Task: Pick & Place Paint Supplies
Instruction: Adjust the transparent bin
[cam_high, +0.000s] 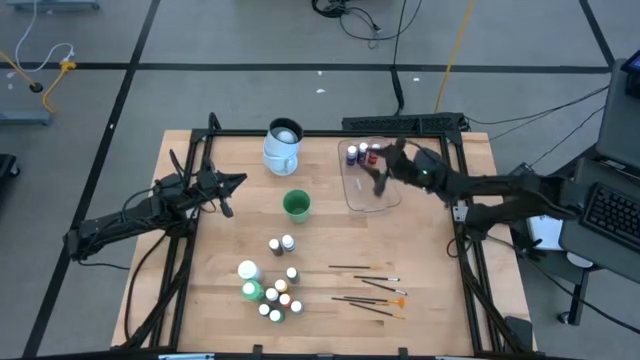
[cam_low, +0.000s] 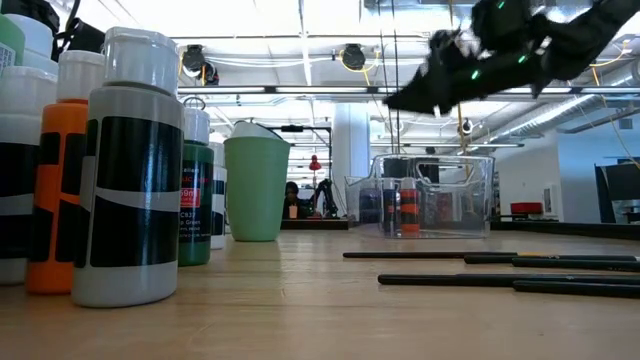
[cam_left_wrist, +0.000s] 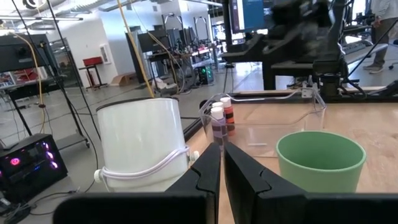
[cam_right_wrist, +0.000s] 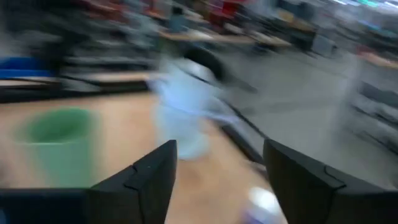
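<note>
The right claw (cam_high: 381, 170) hangs over the clear tub (cam_high: 372, 200) at the far side of the tabletop (cam_high: 430, 240). Its 2 fingers (cam_right_wrist: 146, 180) are wide apart and nothing is between them. In the low view it is up in the air above the tub, not touching it.

Inside the tub, at its far end, stand 3 small paint bottles (cam_high: 362, 153) close together. They have white caps, and 1 looks purple and 1 looks red.

The left claw (cam_high: 226, 185) waits on the left side of the tabletop, pointing between the pale-blue jug (cam_high: 283, 145) and the green cup. Its fingers (cam_left_wrist: 208, 171) are pressed together with nothing in them.

A green cup (cam_high: 296, 205) stands near the middle of the tabletop, between the jug and the other paint things.

2 tiny bottles (cam_high: 281, 245) stand side by side a little nearer than the cup. Closer to the near edge is a bunch of bottles (cam_high: 272, 292). A bigger white one and a bigger green one are at its left, and small ones with white caps are packed next to them. 1 small bottle looks orange.

To the right of the bunch lie thin dark brushes (cam_high: 368, 288), flat on the wood and well apart from the tub. 2 of them have orange tips.
</note>
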